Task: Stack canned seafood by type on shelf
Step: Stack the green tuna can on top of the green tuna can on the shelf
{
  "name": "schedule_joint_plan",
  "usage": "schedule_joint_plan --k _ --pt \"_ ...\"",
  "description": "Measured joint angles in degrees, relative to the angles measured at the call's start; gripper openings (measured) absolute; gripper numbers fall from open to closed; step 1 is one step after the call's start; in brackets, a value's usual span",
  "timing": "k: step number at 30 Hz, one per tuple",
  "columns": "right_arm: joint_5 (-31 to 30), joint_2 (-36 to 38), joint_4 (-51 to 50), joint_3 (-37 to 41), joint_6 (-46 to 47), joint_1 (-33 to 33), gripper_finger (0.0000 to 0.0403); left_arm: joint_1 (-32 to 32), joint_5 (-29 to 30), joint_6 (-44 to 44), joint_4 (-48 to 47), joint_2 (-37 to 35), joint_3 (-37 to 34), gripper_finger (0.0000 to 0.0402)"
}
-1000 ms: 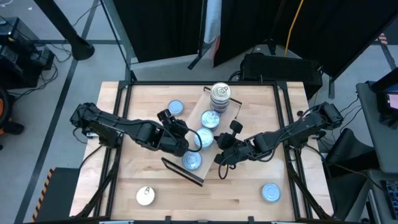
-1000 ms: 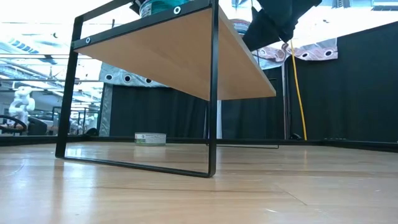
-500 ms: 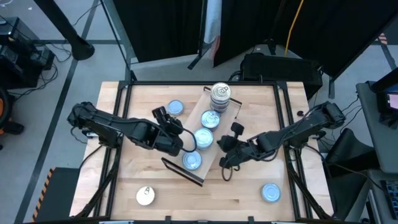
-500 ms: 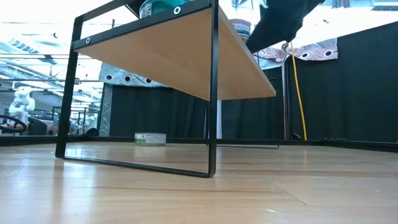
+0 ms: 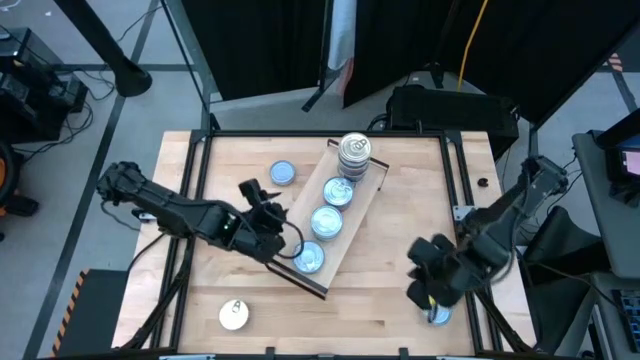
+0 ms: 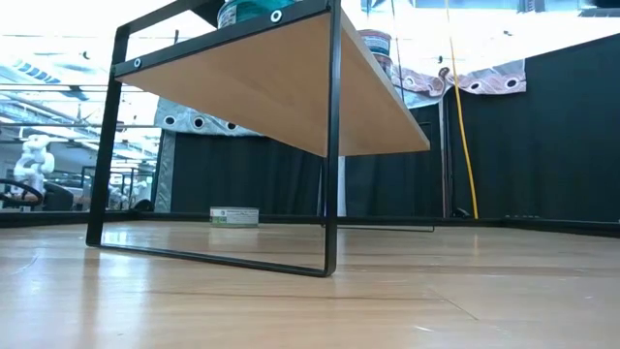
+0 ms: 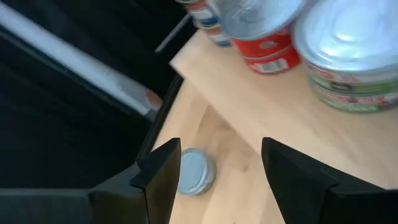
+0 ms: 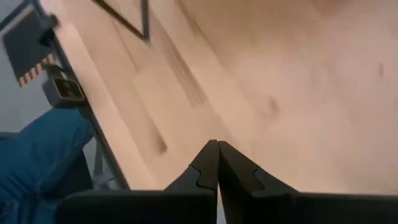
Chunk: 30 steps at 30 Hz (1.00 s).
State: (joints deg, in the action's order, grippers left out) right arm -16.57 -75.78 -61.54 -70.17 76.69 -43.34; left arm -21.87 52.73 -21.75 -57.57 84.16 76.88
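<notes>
The shelf (image 5: pixel 362 205) lies slantwise across the middle of the table; the low view shows its underside (image 6: pixel 291 87). On it stand a stack of tins (image 5: pixel 354 152) at the far end and three blue-topped tins (image 5: pixel 326 221) in a row, at least two of them each on top of another tin. My left gripper (image 5: pixel 278 238) hangs open just left of the shelf's near half, with nothing between its fingers (image 7: pixel 217 168). Beyond those fingers a loose blue-topped tin (image 7: pixel 196 171) rests on the table. My right gripper (image 5: pixel 428 290) is shut and empty (image 8: pixel 217 155) above the table's near right, next to another loose tin (image 5: pixel 438 312).
One loose blue-topped tin (image 5: pixel 283 173) sits on the table left of the shelf's far end. A cream-topped tin (image 5: pixel 233 315) sits near the front left. The table's black frame (image 5: pixel 462 190) runs along its edges. Bare wood lies between the shelf and the right arm.
My right gripper has swung away from the shelf's near end toward the table's near right corner, rising and turning as it went, and has stayed shut. My left gripper has drawn back a little from the shelf's tins toward the table's left, still open.
</notes>
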Motion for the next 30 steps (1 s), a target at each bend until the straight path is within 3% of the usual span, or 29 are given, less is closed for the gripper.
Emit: schedule_joint_plan --k 4,7,10,14,16,30 --pt "-2.7 -2.4 -2.8 0.0 9.8 -6.1 0.0000 2.3 0.3 11.3 14.1 -2.4 -7.5 0.0226" --pt "-6.5 -4.6 -3.0 0.0 13.8 -8.5 0.0000 5.7 -3.5 14.4 21.4 -4.0 -10.2 0.0226" --pt "-0.2 -6.5 -1.8 0.0 17.4 -9.9 0.0000 7.3 -8.6 14.2 22.7 -5.0 -10.8 0.0226" --pt "14.2 -9.3 0.2 0.0 26.6 -12.1 0.0000 6.5 -8.9 10.9 23.6 -7.0 -10.8 0.0226" --pt "18.0 -11.2 1.6 0.1 29.8 -13.7 0.0000 5.6 -8.9 10.1 24.2 -8.0 -10.8 0.0226" --pt "18.4 -23.3 16.7 0.1 46.1 -18.3 0.0000 0.4 -8.9 11.2 24.0 -10.4 -10.8 0.0226"
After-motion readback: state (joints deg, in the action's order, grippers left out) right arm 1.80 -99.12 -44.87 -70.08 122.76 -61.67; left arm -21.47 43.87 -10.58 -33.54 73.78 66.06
